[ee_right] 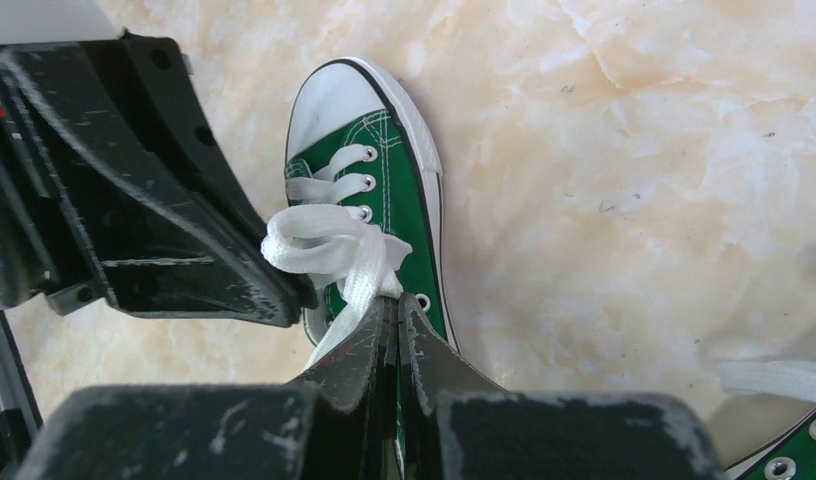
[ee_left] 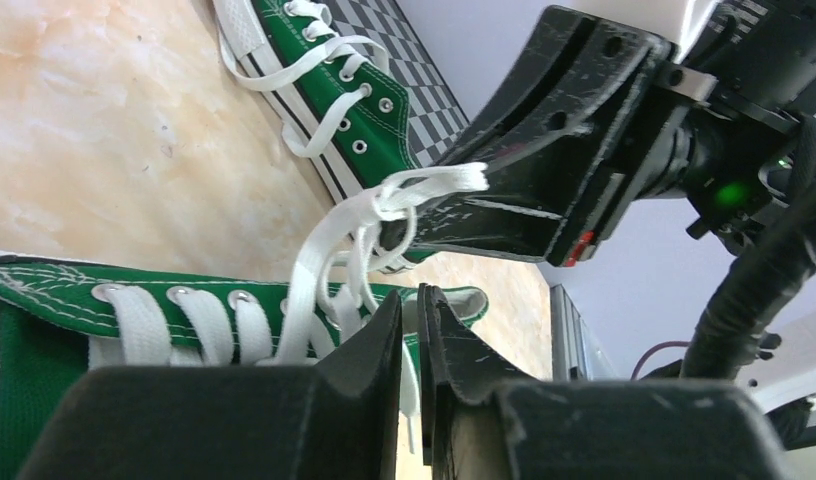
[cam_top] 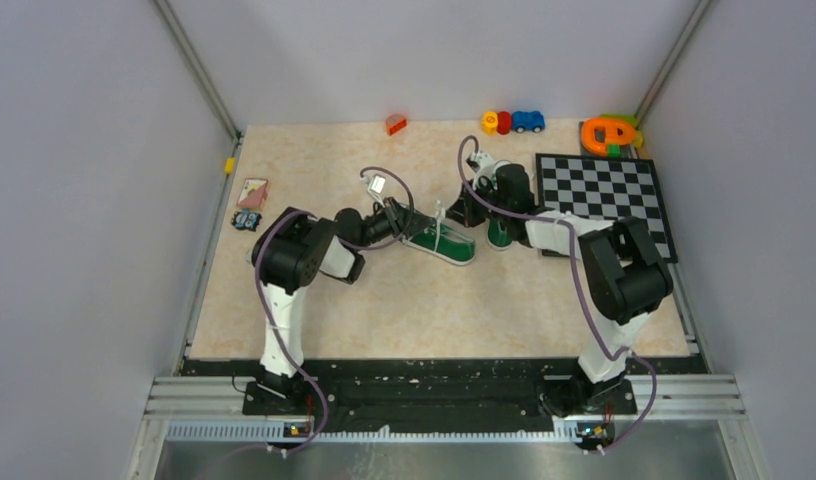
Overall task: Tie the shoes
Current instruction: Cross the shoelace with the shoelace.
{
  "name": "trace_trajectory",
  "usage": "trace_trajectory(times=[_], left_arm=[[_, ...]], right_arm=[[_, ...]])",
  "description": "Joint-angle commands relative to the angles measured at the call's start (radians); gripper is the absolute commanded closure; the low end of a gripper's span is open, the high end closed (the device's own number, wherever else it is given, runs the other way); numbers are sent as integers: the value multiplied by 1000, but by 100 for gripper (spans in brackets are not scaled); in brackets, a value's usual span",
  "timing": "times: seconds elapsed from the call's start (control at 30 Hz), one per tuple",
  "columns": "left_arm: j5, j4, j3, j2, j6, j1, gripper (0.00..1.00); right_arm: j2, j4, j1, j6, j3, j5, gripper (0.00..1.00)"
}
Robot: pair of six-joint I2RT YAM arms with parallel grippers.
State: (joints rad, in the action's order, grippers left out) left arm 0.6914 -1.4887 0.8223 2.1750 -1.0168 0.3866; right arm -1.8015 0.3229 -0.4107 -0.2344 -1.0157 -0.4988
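Note:
One green shoe (cam_top: 440, 243) with a white sole lies mid-table, and the second shoe (cam_top: 499, 235) stands just right of it. My left gripper (cam_top: 416, 222) and right gripper (cam_top: 462, 212) meet above the first shoe. In the left wrist view my left gripper (ee_left: 411, 300) is slightly open beside a strand of white lace (ee_left: 314, 260) over that shoe (ee_left: 44, 300), with the second shoe (ee_left: 354, 100) behind it. In the right wrist view my right gripper (ee_right: 395, 305) is shut on the bunched lace (ee_right: 324, 245) above the shoe (ee_right: 409, 190). The left gripper's finger (ee_right: 184, 230) is beside it.
A checkerboard (cam_top: 604, 195) lies at the right, close behind the right arm. Small toys line the back edge: an orange block (cam_top: 395, 124), a toy car (cam_top: 512, 122) and an orange-green toy (cam_top: 609, 133). A card (cam_top: 252, 192) and a small toy (cam_top: 247, 221) lie at the left.

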Motion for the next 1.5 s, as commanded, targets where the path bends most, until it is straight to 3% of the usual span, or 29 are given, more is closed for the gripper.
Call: trace_trajectory(times=[0.0, 0.13, 0.23, 0.27, 0.33, 0.4, 0.43, 0.57, 0.67, 0.77, 0.97, 1.03, 1.07, 1.1, 1.13, 1.23, 1.33, 1.47], left_arm=[[-2, 36, -42, -116, 109, -8, 85], [-13, 153, -68, -190, 202, -9, 84], [-34, 289, -81, -258, 294, -6, 77], [-42, 334, -84, -283, 325, -5, 71], [-69, 442, -89, -346, 395, -3, 43], [-114, 550, -90, -401, 466, 4, 22], [-138, 589, -91, -427, 495, 8, 16], [-194, 647, -103, -487, 514, 13, 13], [-343, 654, -159, -549, 460, 8, 11], [-443, 699, -217, -662, 440, 0, 2], [-634, 956, -243, -916, 498, 4, 2], [-888, 1058, -262, -959, 275, 1, 4], [-942, 1132, -271, -968, 164, -18, 17], [-889, 1091, -283, -955, 160, -34, 25], [-800, 1091, -262, -938, 176, -42, 26], [-583, 1309, -74, -815, 154, -42, 34], [-421, 1245, -13, -715, 56, -23, 46], [-474, 1206, 22, -644, -6, 36, 41]], right_arm=[[46, 4, -19, 23, -26, -13, 100], [53, 2, -26, 25, -21, -15, 100], [56, -3, -31, 25, -20, -18, 100], [56, -4, -34, 25, -22, -20, 100], [57, -5, -38, 24, -22, -21, 100], [59, -8, -43, 25, -22, -20, 100], [60, -8, -45, 24, -21, -21, 100], [64, -9, -51, 19, -17, -23, 100], [69, -8, -52, 18, -10, -23, 100], [71, -3, -54, 15, -5, -24, 100], [67, 2, -60, 10, -5, -24, 100], [65, 4, -60, 7, -6, -27, 100], [65, 6, -61, 6, -6, -28, 100], [65, 8, -62, 5, -7, -28, 100], [65, 8, -63, 3, -7, -27, 100], [67, 8, -62, 2, -6, -28, 100], [68, 16, -63, -2, -3, -32, 100], [66, 16, -65, -4, 0, -33, 100]])
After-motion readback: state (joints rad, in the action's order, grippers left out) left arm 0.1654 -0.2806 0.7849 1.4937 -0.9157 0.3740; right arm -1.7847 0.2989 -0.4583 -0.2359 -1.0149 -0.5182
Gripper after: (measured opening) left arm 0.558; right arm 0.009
